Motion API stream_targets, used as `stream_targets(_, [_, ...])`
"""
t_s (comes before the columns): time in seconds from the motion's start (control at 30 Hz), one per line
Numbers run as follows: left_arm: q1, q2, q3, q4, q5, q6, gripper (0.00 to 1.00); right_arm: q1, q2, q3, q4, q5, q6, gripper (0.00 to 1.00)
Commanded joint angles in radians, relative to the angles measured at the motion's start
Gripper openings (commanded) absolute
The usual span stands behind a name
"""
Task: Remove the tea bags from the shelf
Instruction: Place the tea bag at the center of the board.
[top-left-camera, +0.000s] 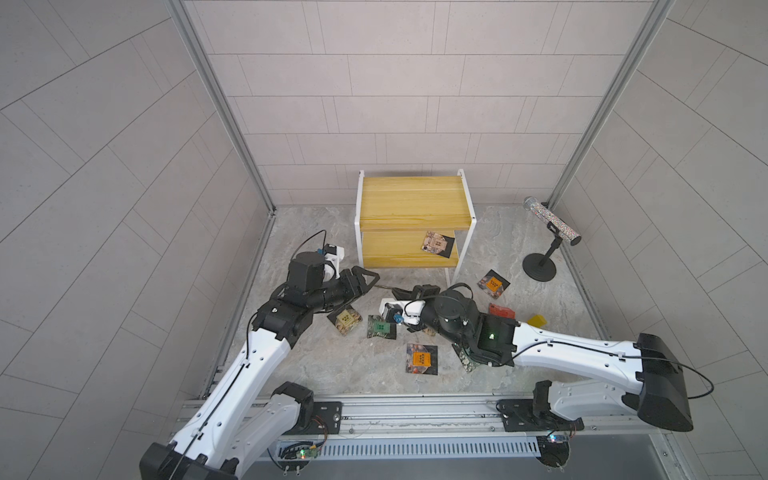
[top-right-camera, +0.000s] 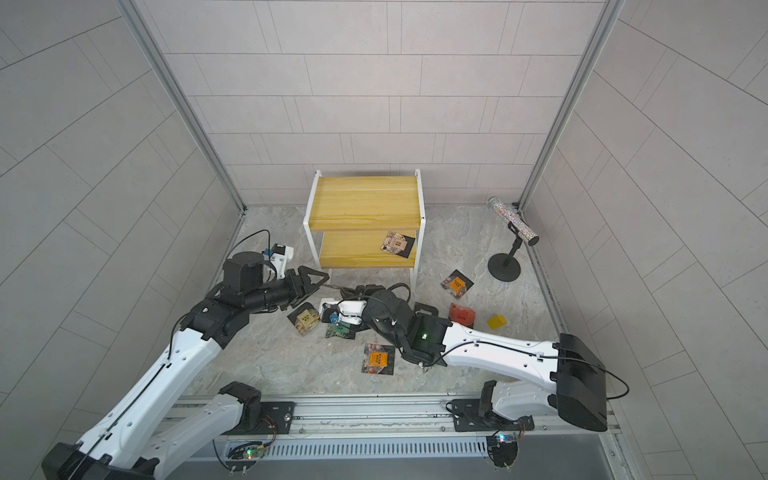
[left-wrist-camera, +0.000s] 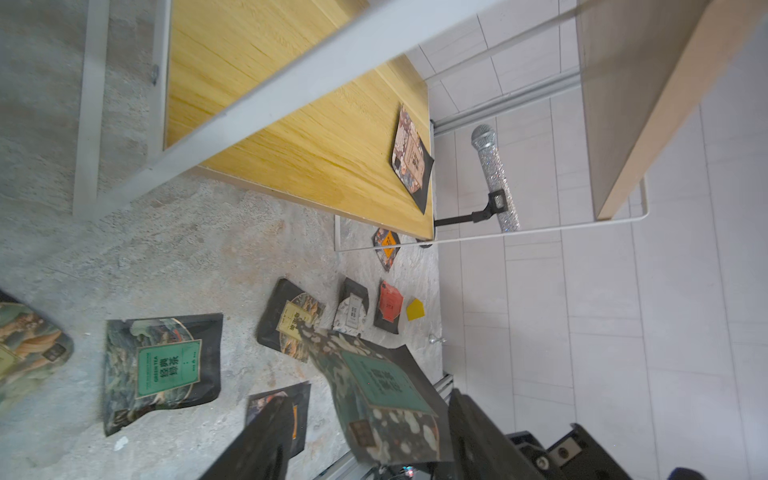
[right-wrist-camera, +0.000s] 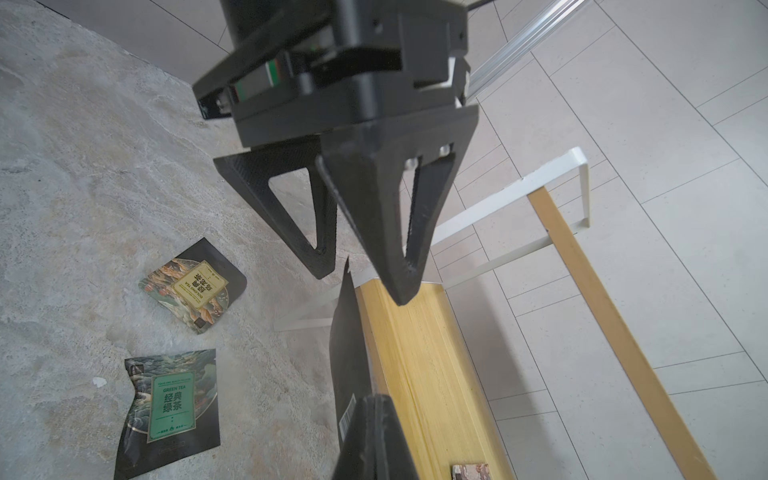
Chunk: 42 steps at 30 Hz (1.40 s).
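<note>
Left gripper (right-wrist-camera: 361, 286): jaws spread, positioned just beside the left front leg of the shelf (top-left-camera: 411, 199), with 1 finger on each side of the teal-label tea bag (left-wrist-camera: 386, 386); neither finger visibly presses on it. Right gripper (right-wrist-camera: 374, 401): jaws pressed together, pinching the teal-label tea bag by 1 edge and holding it on edge above the worktop (top-left-camera: 316, 365), with its plain black back toward the right wrist camera. Both top views show the 2 grippers facing each other tip to tip. The shelf stands at the rear centre of the worktop. Its lower board carries 1 beige-label tea bag (top-left-camera: 436, 244), lying flat near the right front corner. On the worktop, the green-label tea bag (top-left-camera: 380, 327) and the yellow-label tea bag (top-left-camera: 345, 320) lie flat side by side between the 2 arms. The orange-label tea bag (top-left-camera: 422, 358) lies nearer the front rail. The second orange-label tea bag (top-left-camera: 493, 284) lies to the right of the shelf's right front leg. The red-label tea bag (top-left-camera: 500, 311) lies just in front of it, near the plain yellow piece (top-left-camera: 537, 321). The glittery tube on a black stand (top-left-camera: 550, 220) occupies the rear right corner, well apart from the shelf.
</note>
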Motion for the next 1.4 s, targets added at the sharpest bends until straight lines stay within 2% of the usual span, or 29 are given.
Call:
stream_targets(0.0, [-0.007, -0.004, -0.008, 0.016, 0.004, 0.005, 0.53, 0.018, 0.007, 0.007, 0.049, 0.042, 0.001, 0.0])
stream_targets(0.3, [-0.007, -0.013, -0.012, 0.008, -0.001, 0.009, 0.17, 0.042, 0.008, -0.011, 0.051, 0.045, -0.004, 0.0])
stream_targets(0.53, [-0.007, -0.029, -0.011, -0.008, -0.031, 0.024, 0.0, 0.058, 0.009, -0.026, 0.038, 0.042, 0.005, 0.0])
stream_targets(0.6, [-0.007, -0.032, -0.009, -0.015, -0.042, 0.03, 0.0, 0.06, 0.008, -0.029, 0.031, 0.044, 0.008, 0.0])
stream_targets(0.77, [-0.005, -0.061, -0.012, -0.051, -0.129, 0.038, 0.0, 0.059, -0.017, -0.056, 0.04, 0.073, 0.026, 0.24])
stream_targets(0.83, [-0.003, -0.087, -0.023, -0.062, -0.183, 0.038, 0.0, 0.06, -0.033, -0.072, 0.038, 0.091, 0.031, 0.3])
stream_targets(1.27, [0.105, -0.128, 0.003, -0.347, -0.496, 0.095, 0.0, 0.05, -0.203, -0.2, 0.012, 0.212, 0.103, 0.34])
stream_targets(1.37, [0.135, -0.11, 0.013, -0.371, -0.566, 0.126, 0.0, 0.045, -0.244, -0.223, 0.0, 0.23, 0.168, 0.34])
